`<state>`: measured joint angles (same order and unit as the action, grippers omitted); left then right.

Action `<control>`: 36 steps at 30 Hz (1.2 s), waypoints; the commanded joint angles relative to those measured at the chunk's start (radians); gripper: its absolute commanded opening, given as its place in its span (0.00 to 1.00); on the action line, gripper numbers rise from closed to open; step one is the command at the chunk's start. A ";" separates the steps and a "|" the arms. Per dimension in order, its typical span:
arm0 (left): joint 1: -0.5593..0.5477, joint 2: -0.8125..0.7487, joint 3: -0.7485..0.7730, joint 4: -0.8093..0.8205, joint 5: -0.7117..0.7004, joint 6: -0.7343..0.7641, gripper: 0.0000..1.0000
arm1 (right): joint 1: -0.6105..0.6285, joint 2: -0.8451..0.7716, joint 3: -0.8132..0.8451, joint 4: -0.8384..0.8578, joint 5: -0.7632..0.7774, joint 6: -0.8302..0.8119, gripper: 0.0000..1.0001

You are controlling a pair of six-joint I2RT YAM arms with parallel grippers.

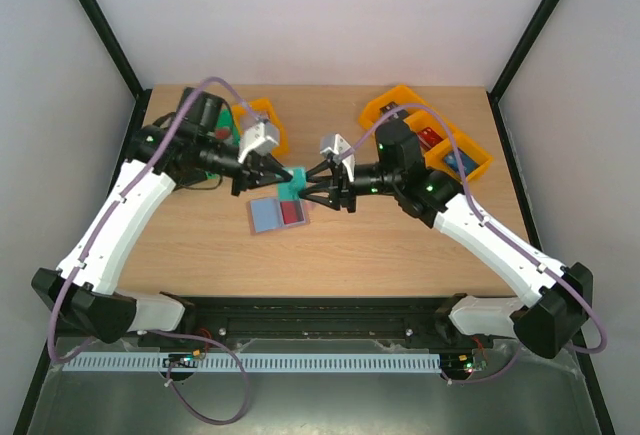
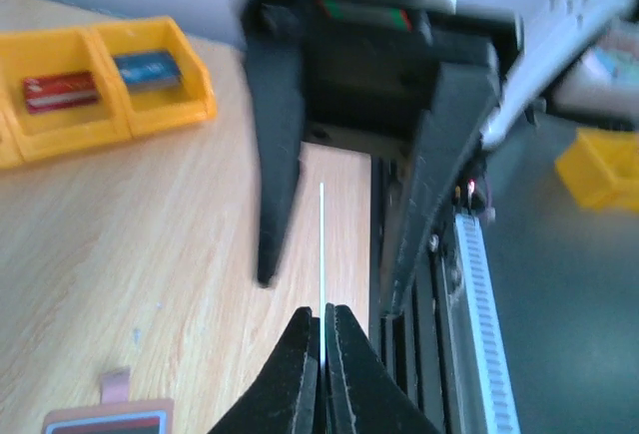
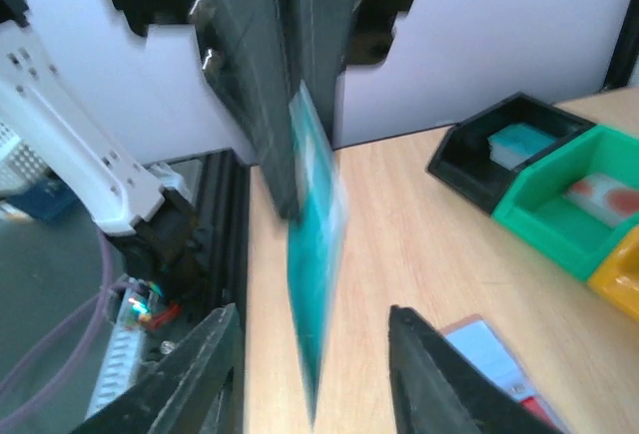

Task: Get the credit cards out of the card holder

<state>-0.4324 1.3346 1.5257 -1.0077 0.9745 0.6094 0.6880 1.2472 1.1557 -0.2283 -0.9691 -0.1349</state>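
We hold teal card (image 2: 321, 244) edge-on above table (image 1: 200, 245), left gripper (image 2: 321, 322) clamped on its edge; right gripper (image 3: 315, 329) jaws parted either side, untouching, judged handover; card holder (image 1: 278, 215) lies open at 7 o'clock from card, red card (image 1: 292, 214) inside.

Your table (image 1: 400, 245) is pale wood grain, matt. Your bins (image 2: 165, 113) are smooth, glossy plastic. The card (image 3: 315, 254) looks thin, slick plastic; the left fingers (image 2: 296, 384), matt black plastic.
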 commanded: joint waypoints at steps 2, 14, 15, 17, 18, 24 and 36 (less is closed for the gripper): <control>0.207 -0.029 0.001 0.240 0.314 -0.348 0.02 | -0.010 -0.017 -0.095 0.245 -0.016 0.159 0.48; 0.230 -0.084 -0.113 0.359 0.423 -0.460 0.02 | -0.012 0.050 -0.083 0.456 -0.105 0.363 0.68; 0.231 -0.084 -0.119 0.361 0.426 -0.460 0.02 | -0.012 0.049 -0.083 0.475 -0.106 0.376 0.67; 0.230 -0.086 -0.133 0.365 0.424 -0.464 0.02 | -0.012 0.048 -0.080 0.502 -0.105 0.403 0.62; 0.230 -0.086 -0.140 0.367 0.424 -0.464 0.02 | -0.012 0.049 -0.078 0.516 -0.103 0.419 0.54; 0.230 -0.090 -0.154 0.372 0.416 -0.467 0.02 | -0.012 0.083 -0.056 0.539 -0.118 0.492 0.05; 0.290 -0.092 -0.035 0.175 -0.056 -0.203 0.90 | -0.156 0.178 0.009 0.335 -0.025 0.696 0.02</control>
<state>-0.1764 1.2560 1.3899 -0.6888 1.2095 0.1936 0.6067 1.3983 1.1389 0.1913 -1.0416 0.4282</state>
